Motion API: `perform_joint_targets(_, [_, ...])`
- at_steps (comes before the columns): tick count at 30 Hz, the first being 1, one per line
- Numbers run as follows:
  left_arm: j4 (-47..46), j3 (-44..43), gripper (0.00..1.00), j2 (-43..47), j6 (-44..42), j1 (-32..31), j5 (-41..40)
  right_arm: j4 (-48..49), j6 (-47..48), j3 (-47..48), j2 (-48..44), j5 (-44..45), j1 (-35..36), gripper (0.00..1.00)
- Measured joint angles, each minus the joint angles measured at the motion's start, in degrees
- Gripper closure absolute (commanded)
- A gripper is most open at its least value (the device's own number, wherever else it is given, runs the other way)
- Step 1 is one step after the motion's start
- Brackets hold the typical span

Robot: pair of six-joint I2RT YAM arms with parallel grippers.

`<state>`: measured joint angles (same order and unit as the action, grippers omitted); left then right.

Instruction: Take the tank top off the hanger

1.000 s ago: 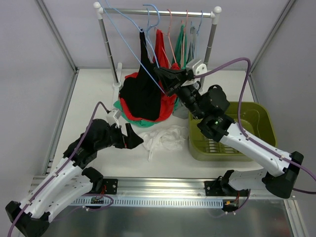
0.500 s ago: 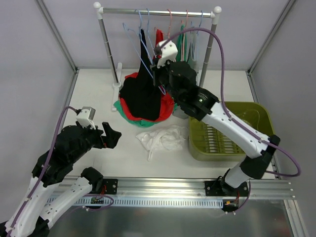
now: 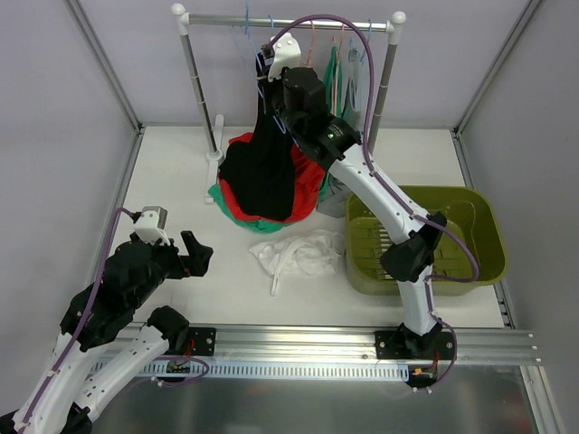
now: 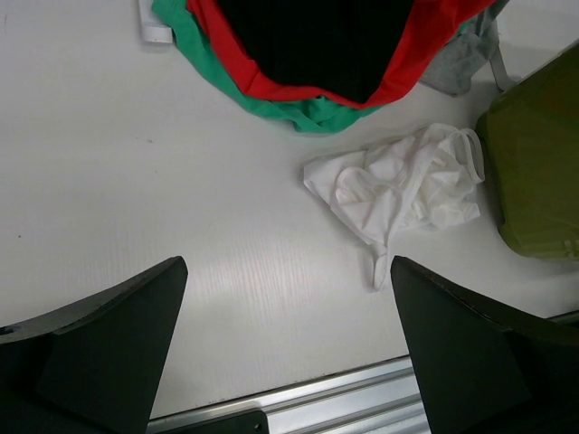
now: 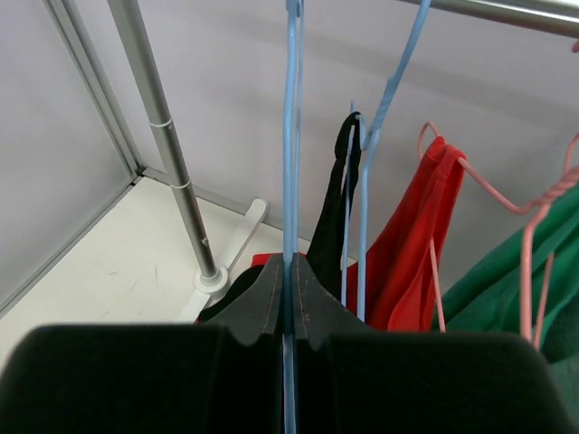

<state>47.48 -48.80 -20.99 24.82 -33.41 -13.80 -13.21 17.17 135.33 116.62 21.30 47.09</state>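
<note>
Clamping a blue hanger [image 5: 289, 136], right gripper [image 5: 288, 262] sits beside the black tank top [image 5: 330, 217]; left gripper [image 4: 288, 262] gapes.

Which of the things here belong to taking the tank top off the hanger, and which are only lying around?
For the job: black tank top, blue hanger, right gripper shut on it.
Only lying about: white garment, green bin, red top, green top.
</note>
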Motion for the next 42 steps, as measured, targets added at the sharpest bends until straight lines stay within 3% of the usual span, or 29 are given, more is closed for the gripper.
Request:
perform_joint_targets(13, [0.0,0.1,0.01,-1.0,0.2,0.0,-0.2,2.3,-0.9,-1.3,4.7,-5.8,-2.7,0.99])
perform_joint_targets(14, [0.0,0.1,0.01,-1.2,0.2,0.0,-0.2,2.6,-1.1,-2.0,4.7,-5.9,-2.4,0.95])
perform_joint_targets(15, [0.0,0.1,0.01,-1.5,0.1,0.0,-0.2,2.7,-1.4,-2.7,4.7,-5.8,-2.1,0.70])
perform_joint_targets(17, [0.0,0.1,0.01,-1.9,0.1,0.0,-0.1,3.1,-2.4,-4.1,4.6,-5.9,-1.5,0.46])
perform_joint_targets(20, [0.0,0.1,0.01,-3.2,0.1,0.0,0.5,3.1,-2.8,-8.1,2.8,-6.3,-0.7,0.34])
perform_joint_targets(22, [-0.1,-0.1,0.01,-4.9,0.3,0.0,1.6,2.6,-3.2,-12.1,-0.4,-6.8,-0.2,0.18])
perform_joint_targets(23, [-0.2,-0.2,0.01,-5.9,0.5,0.0,2.5,2.7,-3.5,-14.9,-2.9,-7.2,0.0,0.02])
perform_joint_targets(24, [-0.9,-0.3,0.01,-7.0,1.0,0.0,3.3,2.3,-4.1,-17.4,-5.8,-7.3,0.2,0.00])
perform_joint_targets(28, [-6.6,0.0,0.01,-13.1,2.3,0.0,7.9,0.8,-5.5,-29.3,-22.5,-9.7,0.3,0.00])
perform_joint_targets(34, [-18.8,0.2,0.01,-29.6,4.4,-1.5,11.9,0.5,-6.6,-49.0,-58.1,-9.5,0.3,0.00])
perform_joint_targets(38, [-22.8,-2.6,0.01,-44.7,4.5,-7.4,10.1,-1.0,-8.2,-61.7,-80.6,-6.7,0.2,0.00])
perform_joint_targets(42, [-25.4,-10.6,0.01,-61.6,4.1,-13.9,6.2,-6.2,-10.5,-69.7,-91.9,-5.9,0.2,0.00])
